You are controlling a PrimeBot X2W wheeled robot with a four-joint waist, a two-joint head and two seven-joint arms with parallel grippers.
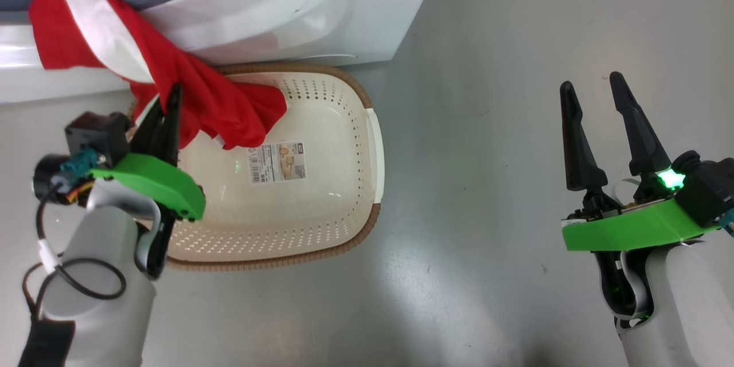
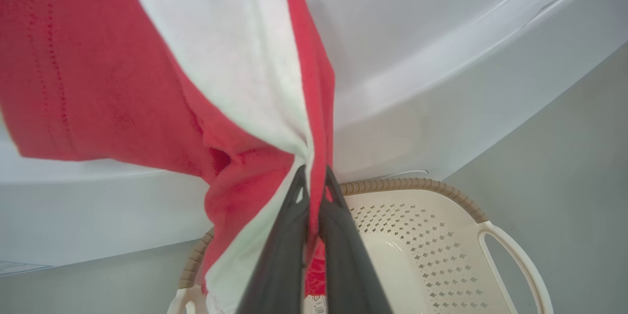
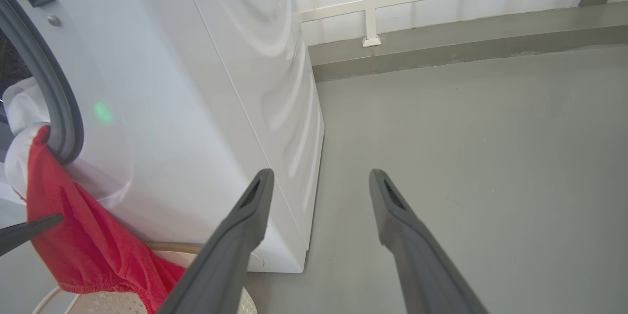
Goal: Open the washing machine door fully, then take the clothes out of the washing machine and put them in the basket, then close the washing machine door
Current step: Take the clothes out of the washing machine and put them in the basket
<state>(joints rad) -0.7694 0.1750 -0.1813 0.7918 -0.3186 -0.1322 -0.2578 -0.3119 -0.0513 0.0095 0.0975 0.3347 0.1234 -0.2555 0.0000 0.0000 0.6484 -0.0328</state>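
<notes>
The red jersey with its white trim hangs out of the washing machine opening, its lower end drooping into the cream basket on the floor. My left gripper is shut on the jersey over the basket's far-left corner; in the left wrist view its fingers pinch the red and white cloth. A white garment bulges from the grey gasket above the jersey. My right gripper stands open over bare floor far to the right, holding nothing. The door is out of view.
The basket sits tight against the machine's front, a paper label on its bottom. Grey floor stretches to the right. A white railing and a low ledge stand behind the machine's side.
</notes>
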